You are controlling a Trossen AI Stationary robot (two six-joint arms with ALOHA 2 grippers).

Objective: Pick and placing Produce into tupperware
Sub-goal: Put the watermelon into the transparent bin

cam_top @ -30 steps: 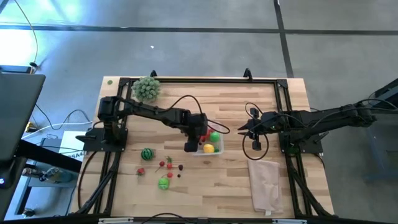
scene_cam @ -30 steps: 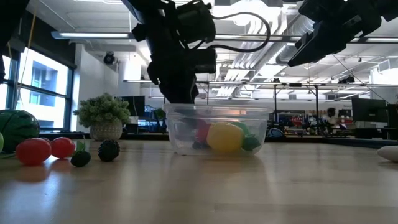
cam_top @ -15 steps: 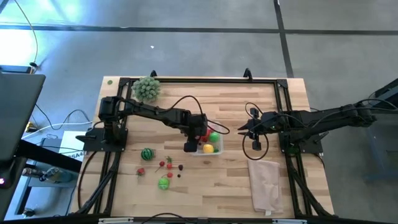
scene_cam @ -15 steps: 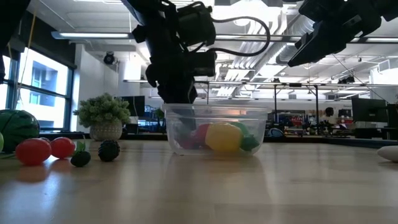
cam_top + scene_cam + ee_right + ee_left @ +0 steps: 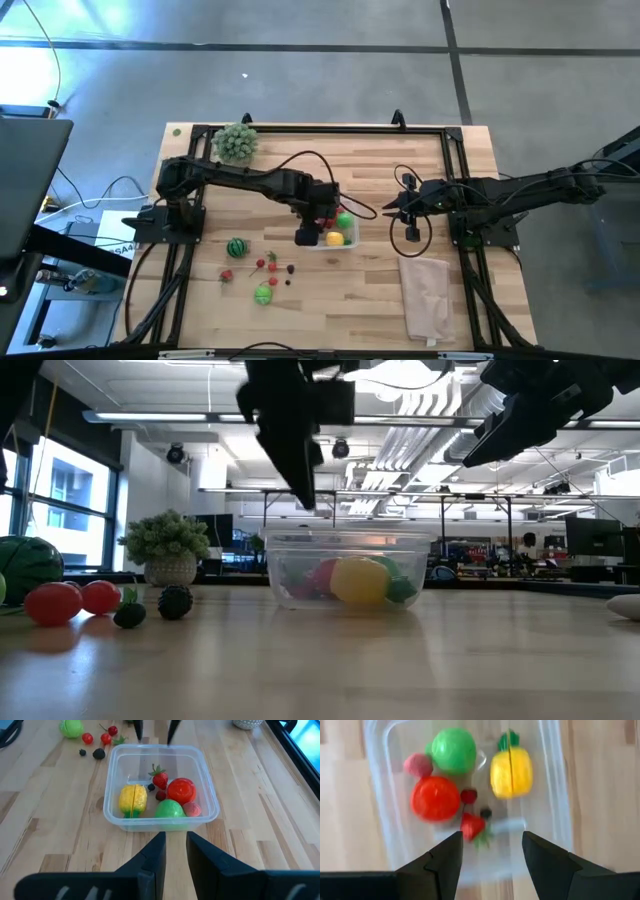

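The clear tupperware point(image 5: 160, 750) stands mid-table and holds a yellow fruit point(image 5: 511, 770), a red tomato point(image 5: 435, 797), a green ball point(image 5: 452, 750), a strawberry point(image 5: 471, 826) and small dark berries. My left gripper point(image 5: 490, 860) hangs open above the box's left part point(image 5: 308, 232), fingers pointing down, with nothing between them. More produce lies on the table to the box's left: a striped green ball point(image 5: 236, 247), small red pieces point(image 5: 262, 264), a green piece point(image 5: 263, 294). My right gripper point(image 5: 175, 850) waits to the box's right, raised, open by a narrow gap.
A bushy pale-green plant point(image 5: 235, 143) stands at the far left corner. A folded beige cloth point(image 5: 425, 295) lies near the front right. A dark frame point(image 5: 320, 128) runs round the table's edges. Bare wood lies in front of the box.
My left gripper has risen straight up from inside the tupperware's left part to well above its rim. The box and the produce in it have stayed where they were.
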